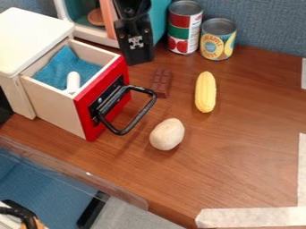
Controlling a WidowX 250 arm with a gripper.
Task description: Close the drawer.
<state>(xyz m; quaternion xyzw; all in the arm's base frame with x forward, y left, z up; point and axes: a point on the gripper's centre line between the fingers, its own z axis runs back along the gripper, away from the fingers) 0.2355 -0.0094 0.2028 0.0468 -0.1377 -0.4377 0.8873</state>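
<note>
The drawer (51, 105) stands pulled out of its white cabinet (33, 38) at the left. Its red front (106, 99) carries a black loop handle (142, 112) and faces right. Inside lie a blue cloth (67, 67) and a small white object (73, 81). My gripper (138, 60) hangs down at the top, just beyond the back corner of the red front and apart from the handle.
A chocolate bar (161, 82), a yellow corn cob (206, 92) and a pale egg-shaped object (167, 134) lie right of the drawer. Two cans (185, 27) (217, 39) stand at the back beside a teal and white box (160, 18). The table's edge runs along the lower left.
</note>
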